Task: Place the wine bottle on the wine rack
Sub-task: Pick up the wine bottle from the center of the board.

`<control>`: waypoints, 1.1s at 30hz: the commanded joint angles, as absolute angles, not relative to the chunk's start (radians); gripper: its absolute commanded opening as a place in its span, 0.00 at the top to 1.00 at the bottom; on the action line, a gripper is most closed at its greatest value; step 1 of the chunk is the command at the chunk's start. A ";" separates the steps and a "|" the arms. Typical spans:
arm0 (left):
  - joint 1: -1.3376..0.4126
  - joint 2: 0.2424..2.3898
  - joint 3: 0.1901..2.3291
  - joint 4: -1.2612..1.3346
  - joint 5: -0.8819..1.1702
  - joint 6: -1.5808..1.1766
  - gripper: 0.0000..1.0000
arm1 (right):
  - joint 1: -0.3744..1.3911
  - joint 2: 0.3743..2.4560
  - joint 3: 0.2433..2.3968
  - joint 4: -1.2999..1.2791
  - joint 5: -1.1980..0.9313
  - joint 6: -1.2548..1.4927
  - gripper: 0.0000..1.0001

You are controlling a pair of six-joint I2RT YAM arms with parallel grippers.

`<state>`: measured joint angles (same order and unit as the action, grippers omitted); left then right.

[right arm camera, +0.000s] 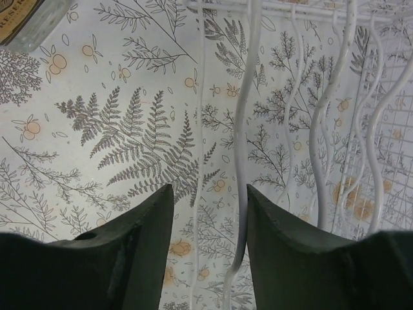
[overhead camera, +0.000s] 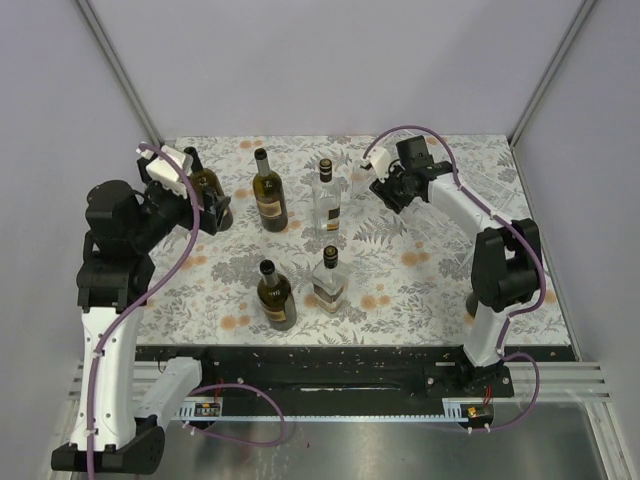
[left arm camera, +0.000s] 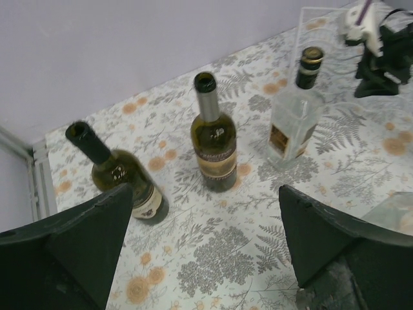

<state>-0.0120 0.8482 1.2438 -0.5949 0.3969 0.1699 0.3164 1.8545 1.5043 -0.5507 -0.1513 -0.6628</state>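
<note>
**Q:** Which step is shown?

**A:** The reach for a bottle, by my reading; no bottle is gripped, and none lies in the part of the wine rack [right arm camera: 237,161] that I can see. My left fingers [left arm camera: 205,194] are spread as wide as they go and hold nothing. The wine bottle [left arm camera: 119,174] nearest this hand is dark green. It stands upright on the tabletop [left arm camera: 213,252] at the far left, just beyond my left-hand finger and not between the two.

**Q:** And the other arm?

**A:** My right fingers [right arm camera: 210,194] hang over the rack at the far right, part-way apart. One thin rib runs through the gap, and nothing looks clamped.

**Q:** What does the next move call for?

**A:** Probably carrying my open left hand right, past the far-left bottle, toward the bottles in the middle, then closing on a wine bottle there. The glass is smooth and the bottle is tall, so it should be gripped low down.
</note>
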 commanded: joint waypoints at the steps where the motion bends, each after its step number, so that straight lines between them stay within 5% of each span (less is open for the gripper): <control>1: -0.054 0.848 1.360 -0.656 0.494 0.230 0.01 | 0.328 1.827 1.509 -0.555 -0.130 -0.649 0.41; 7: -0.144 0.899 1.489 -0.779 0.574 0.227 0.01 | 0.328 1.773 1.548 -0.607 -0.140 -0.580 0.30; 16: -0.460 1.005 1.578 -0.833 0.433 0.186 0.01 | 0.328 1.655 1.608 -0.696 -0.176 -0.456 0.18; 22: -0.715 1.095 1.608 -0.868 0.282 0.169 0.01 | 0.328 1.568 1.635 -0.770 -0.178 -0.373 0.15; 33: -0.893 1.238 1.609 -0.884 0.199 0.158 0.05 | 0.328 1.416 1.629 -0.867 -0.112 -0.321 0.15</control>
